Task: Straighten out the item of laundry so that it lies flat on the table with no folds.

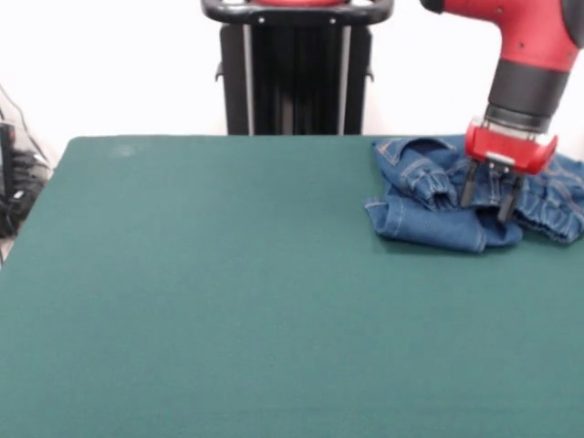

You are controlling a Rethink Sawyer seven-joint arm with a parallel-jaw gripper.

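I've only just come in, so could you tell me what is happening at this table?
A red and black robot arm is working on a small pair of blue denim jeans lying bunched and folded near the far right corner of the green table. Its gripper is down over the crumpled fabric with its two fingers parted, their tips at the cloth. Whether they have caught any denim is hard to tell. The jeans are not flat yet.

Single front view: camera low across table (182, 301), facing arm; mid-range, far right corner in frame.
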